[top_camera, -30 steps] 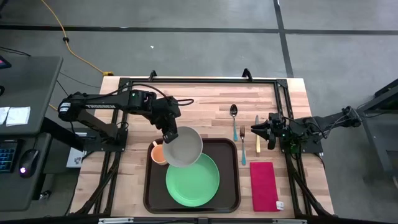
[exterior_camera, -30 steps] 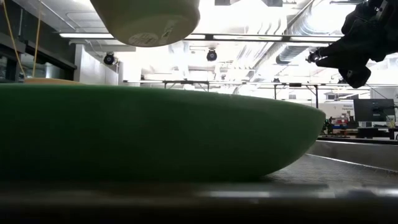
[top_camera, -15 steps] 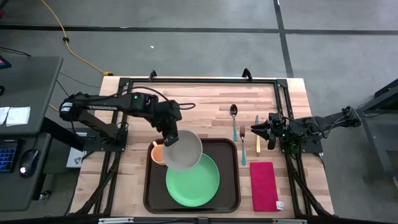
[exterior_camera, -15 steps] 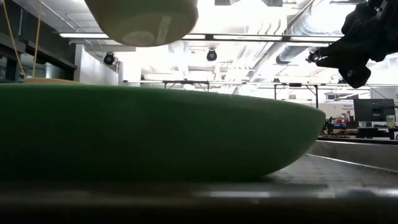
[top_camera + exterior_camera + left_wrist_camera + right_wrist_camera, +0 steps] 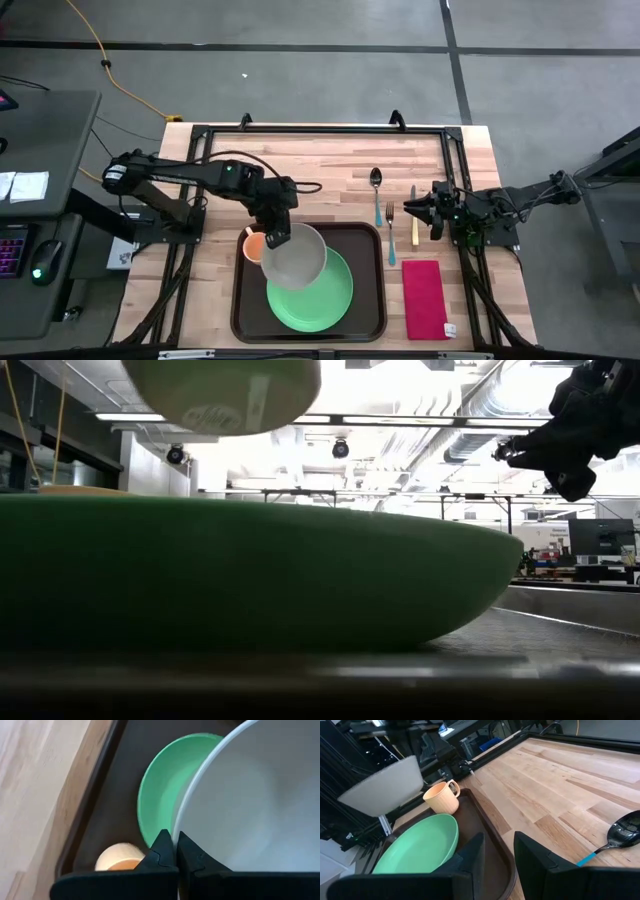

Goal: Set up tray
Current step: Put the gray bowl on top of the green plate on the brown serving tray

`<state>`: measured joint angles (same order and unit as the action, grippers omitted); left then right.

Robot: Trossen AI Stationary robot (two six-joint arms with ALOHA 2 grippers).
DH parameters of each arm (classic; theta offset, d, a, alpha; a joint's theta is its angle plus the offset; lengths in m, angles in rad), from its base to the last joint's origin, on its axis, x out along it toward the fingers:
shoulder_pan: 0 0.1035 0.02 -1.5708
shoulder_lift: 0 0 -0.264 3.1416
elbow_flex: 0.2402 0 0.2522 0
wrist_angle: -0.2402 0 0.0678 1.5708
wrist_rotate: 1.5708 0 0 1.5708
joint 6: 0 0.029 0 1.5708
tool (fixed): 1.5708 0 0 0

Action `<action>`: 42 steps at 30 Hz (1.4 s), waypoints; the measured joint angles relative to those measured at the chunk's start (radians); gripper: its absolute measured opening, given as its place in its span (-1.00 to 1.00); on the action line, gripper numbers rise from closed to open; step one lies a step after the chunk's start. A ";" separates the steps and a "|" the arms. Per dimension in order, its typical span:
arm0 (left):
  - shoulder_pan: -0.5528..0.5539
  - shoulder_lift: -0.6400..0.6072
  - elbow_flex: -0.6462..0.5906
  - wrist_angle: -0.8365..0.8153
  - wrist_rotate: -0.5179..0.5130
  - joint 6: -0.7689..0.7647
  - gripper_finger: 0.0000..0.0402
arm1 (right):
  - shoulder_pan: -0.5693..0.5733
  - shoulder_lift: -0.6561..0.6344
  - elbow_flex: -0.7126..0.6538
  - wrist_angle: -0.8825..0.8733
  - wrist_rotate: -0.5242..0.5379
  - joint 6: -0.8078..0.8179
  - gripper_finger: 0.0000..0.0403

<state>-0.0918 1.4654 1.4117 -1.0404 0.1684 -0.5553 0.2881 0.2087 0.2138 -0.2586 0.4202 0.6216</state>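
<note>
One smooth round white bowl (image 5: 294, 254) – pinched by left gripper (image 5: 272, 240) – above glossy green plate (image 5: 315, 292).

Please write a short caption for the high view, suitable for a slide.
Left gripper holds a white bowl above the green plate on the tray; right gripper waits beside.

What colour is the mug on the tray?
Pale orange; the small handled mug shows best in the right wrist view.

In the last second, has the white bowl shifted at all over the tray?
Yes. The white bowl, held by the left gripper, has moved further over the green plate, toward the tray's near edge; the plate itself stayed put.
</note>
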 joint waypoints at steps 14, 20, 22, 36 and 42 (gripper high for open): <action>-0.067 0.000 0.002 0.037 -0.026 -0.059 -0.91 | 0.000 0.000 0.000 -0.009 0.023 -0.027 -0.59; -0.066 0.000 0.002 0.042 -0.026 -0.062 -0.91 | 0.000 0.000 0.000 -0.009 0.038 -0.027 -0.59; -0.066 0.000 0.002 0.042 -0.026 -0.062 -0.91 | 0.000 0.000 0.000 -0.009 0.038 -0.027 -0.59; -0.081 0.045 0.000 0.043 -0.004 -0.059 -0.91 | 0.000 0.001 0.000 -0.008 0.038 -0.027 -0.59; -0.107 0.086 0.002 0.074 0.038 -0.058 -0.91 | 0.000 -0.001 0.000 -0.008 0.042 -0.027 -0.59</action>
<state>-0.1989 1.5510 1.4133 -0.9661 0.2069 -0.6130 0.2879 0.2080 0.2138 -0.2665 0.4621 0.5941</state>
